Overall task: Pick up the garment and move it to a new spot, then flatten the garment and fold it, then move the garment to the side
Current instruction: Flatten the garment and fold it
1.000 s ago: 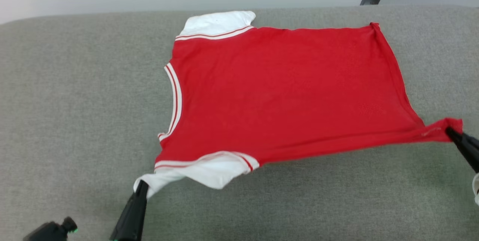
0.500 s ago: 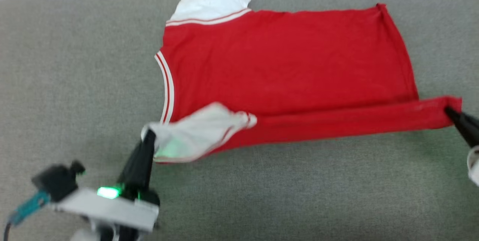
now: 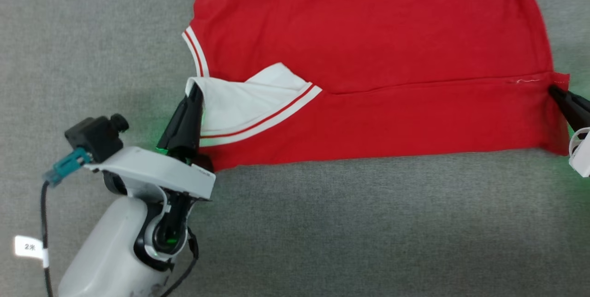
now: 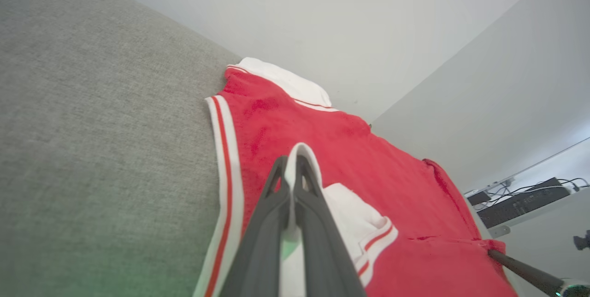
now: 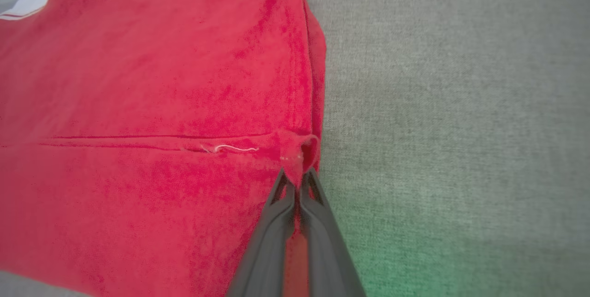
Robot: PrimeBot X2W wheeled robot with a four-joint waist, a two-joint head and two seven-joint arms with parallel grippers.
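**Fold Stage: Dual Clamp Engaged**

My left gripper [image 3: 197, 92] is clamped tight on the white sleeve [image 3: 239, 103]. My right gripper [image 3: 554, 92] is clamped tight on the hem corner [image 5: 299, 149]. The red jersey [image 3: 368, 25] lies on the grey fabric surface [image 3: 322, 223], with its near edge doubled over.

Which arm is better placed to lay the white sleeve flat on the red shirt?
Left, probably. The left gripper is shut on the white sleeve, which lies over the shirt. The right gripper is shut on the red bottom corner, far from that sleeve.
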